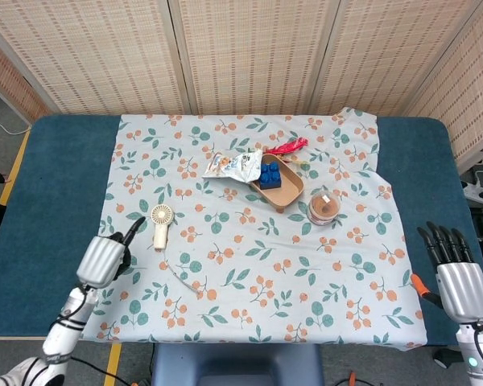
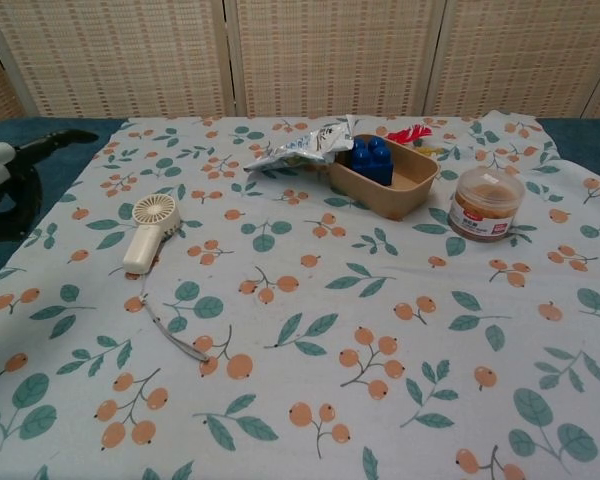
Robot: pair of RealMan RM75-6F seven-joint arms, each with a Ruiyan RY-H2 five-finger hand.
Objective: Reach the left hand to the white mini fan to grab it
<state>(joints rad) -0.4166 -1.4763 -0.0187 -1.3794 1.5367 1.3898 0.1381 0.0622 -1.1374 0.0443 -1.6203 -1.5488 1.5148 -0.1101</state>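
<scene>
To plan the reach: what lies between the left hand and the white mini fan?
Only bare floral tablecloth lies between the left hand and the white mini fan; the head view shows this.

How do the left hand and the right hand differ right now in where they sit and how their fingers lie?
The left hand hovers over the floral cloth's left edge, beside the white mini fan but apart from it; the right hand sits off the cloth, over the table's teal right side. The left hand points a dark finger toward the fan; the right hand's fingers stand straight and apart. Both hold nothing.
</scene>
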